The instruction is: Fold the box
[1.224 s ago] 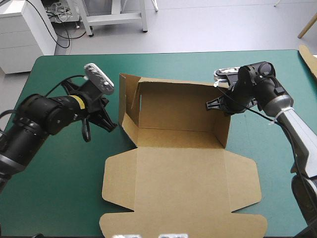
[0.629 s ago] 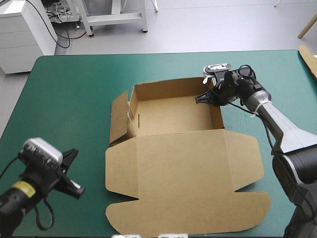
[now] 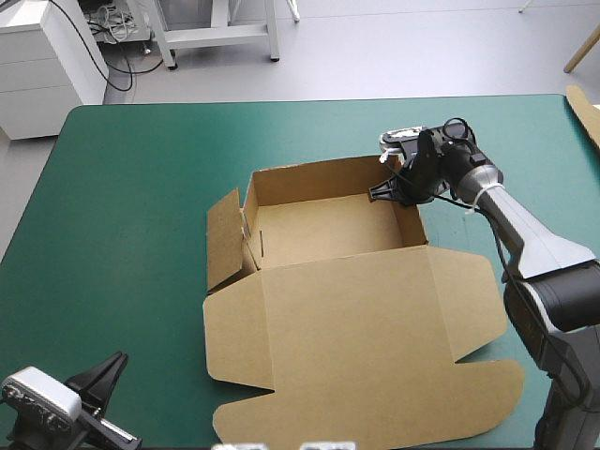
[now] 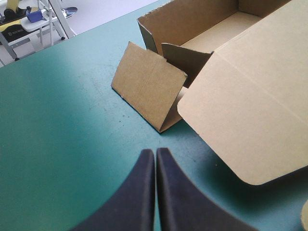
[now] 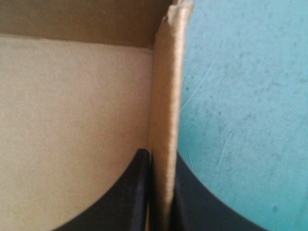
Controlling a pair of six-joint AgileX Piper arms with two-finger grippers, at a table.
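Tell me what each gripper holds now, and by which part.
Right gripper: shut on the box, pinching the top edge of its right wall. Left gripper: shut, holding nothing.

Brown box (image 3: 328,309), teal-green cover (image 3: 131,187), black fingers (image 4: 139,197)

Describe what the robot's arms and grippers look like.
The left gripper and the right gripper each end in two broad black fingers shaped like curved fins. The right arm has rounded black joints near the wrist, then smooth silver-grey links, with a small white band between.
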